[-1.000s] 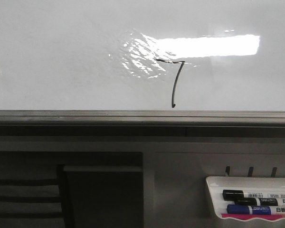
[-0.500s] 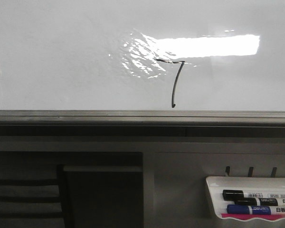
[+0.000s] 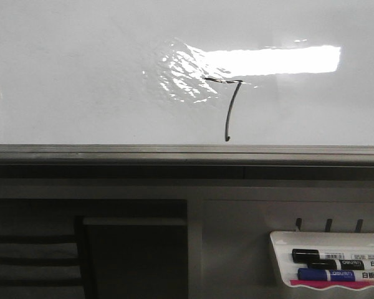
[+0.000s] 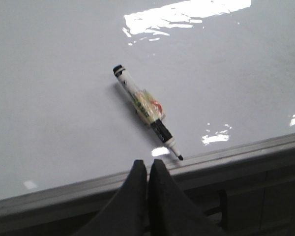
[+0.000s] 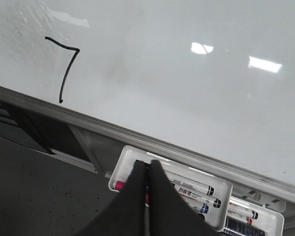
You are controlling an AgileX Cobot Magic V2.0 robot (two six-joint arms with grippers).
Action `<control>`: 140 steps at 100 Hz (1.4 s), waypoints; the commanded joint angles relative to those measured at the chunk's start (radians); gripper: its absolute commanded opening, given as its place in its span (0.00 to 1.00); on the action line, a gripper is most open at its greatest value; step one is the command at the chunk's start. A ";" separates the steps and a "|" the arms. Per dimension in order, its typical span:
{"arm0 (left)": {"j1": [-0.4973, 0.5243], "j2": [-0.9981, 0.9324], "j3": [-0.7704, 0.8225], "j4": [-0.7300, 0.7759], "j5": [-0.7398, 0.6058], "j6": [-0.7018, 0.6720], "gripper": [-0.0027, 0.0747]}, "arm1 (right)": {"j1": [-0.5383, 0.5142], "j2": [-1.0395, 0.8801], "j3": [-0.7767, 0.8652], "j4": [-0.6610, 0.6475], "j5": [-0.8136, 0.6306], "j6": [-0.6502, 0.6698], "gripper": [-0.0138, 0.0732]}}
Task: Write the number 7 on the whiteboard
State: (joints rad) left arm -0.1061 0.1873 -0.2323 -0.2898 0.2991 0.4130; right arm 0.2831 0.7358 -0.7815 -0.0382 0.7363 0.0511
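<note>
1. The whiteboard point(image 3: 81, 75) fills the upper part of the front view, glossy white, with a bright rectangular glare patch right of centre and a grey metal frame edge point(image 3: 187, 151) running along its lower side.
2. The number 7 point(image 3: 229, 106) is drawn in thin black line on the board, right of centre: its short top stroke lies at the lower edge of the glare and its longer, slightly curved downstroke ends just above the frame. In the right wrist view the same figure point(image 5: 64, 69) stands near the frame.
3. A whiteboard marker point(image 4: 146, 111) lies flat on the board in the left wrist view, uncapped, its black tip pointing at the frame and just short of it; its barrel carries a coloured label.
4. The left gripper point(image 4: 148, 169) is over the frame edge, just beside the marker's tip and not touching it; its jaws are pressed together with nothing between them.
5. The right gripper point(image 5: 147, 172) is below the board, over a white marker tray point(image 5: 122, 162); its jaws are together and empty.
6. The tray point(image 3: 280, 261) hangs below the frame at the lower right of the front view and holds a black-capped marker point(image 3: 327, 255) and a blue-capped marker point(image 3: 333, 274) lying side by side.
</note>
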 commanded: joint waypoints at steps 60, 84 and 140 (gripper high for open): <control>0.013 -0.221 0.266 0.185 -0.347 -0.305 0.01 | -0.007 0.000 -0.028 -0.005 -0.061 0.001 0.08; 0.013 -0.221 0.266 0.185 -0.347 -0.305 0.01 | -0.007 0.000 -0.028 -0.005 -0.061 0.001 0.08; 0.013 -0.221 0.266 0.185 -0.347 -0.305 0.01 | -0.031 -0.083 0.019 -0.018 -0.073 0.001 0.08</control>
State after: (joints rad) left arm -0.0950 -0.0036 0.0000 -0.1048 0.0330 0.1160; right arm 0.2789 0.6990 -0.7641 -0.0382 0.7337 0.0532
